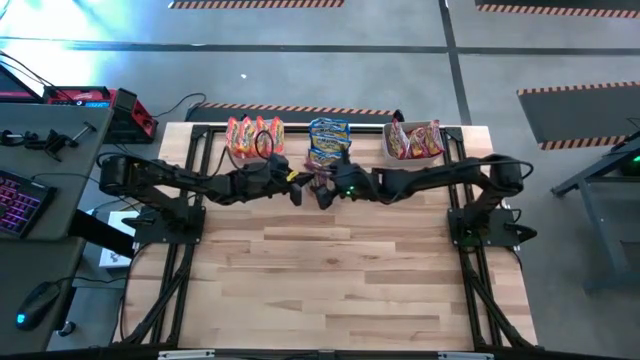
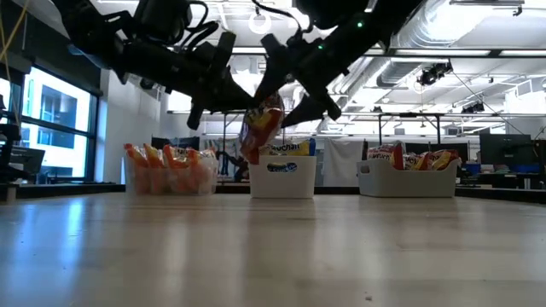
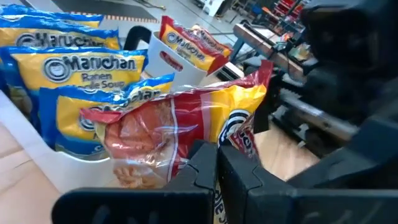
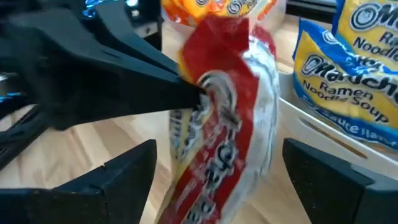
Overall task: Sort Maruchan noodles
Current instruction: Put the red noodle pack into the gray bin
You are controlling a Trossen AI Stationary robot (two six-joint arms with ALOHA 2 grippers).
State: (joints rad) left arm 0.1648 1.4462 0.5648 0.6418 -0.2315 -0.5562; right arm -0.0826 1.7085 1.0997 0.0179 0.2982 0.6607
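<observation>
A red-and-yellow Maruchan noodle packet (image 2: 262,126) hangs in the air in front of the middle bin, between my two grippers. My left gripper (image 1: 298,190) reaches in from the table's left and is shut on it; the left wrist view shows the packet (image 3: 180,130) just past its fingers. My right gripper (image 4: 219,152) comes from the table's right and is open. Its two fingers stand wide on either side of the packet (image 4: 227,124) without touching it. My left gripper pinches the packet between its two fingers near its upper end. The fingers (image 3: 205,165) come slanting down from the table's left. The packet is lifted clear of the table and hangs nearly upright, slightly tilted, below them.
Three bins stand in a row along the table's far edge: one with orange packets (image 1: 255,138), a middle one with blue-and-yellow packets (image 1: 328,140), and one with red packets (image 1: 413,140). Bare wooden tabletop (image 1: 330,280) stretches toward the near edge.
</observation>
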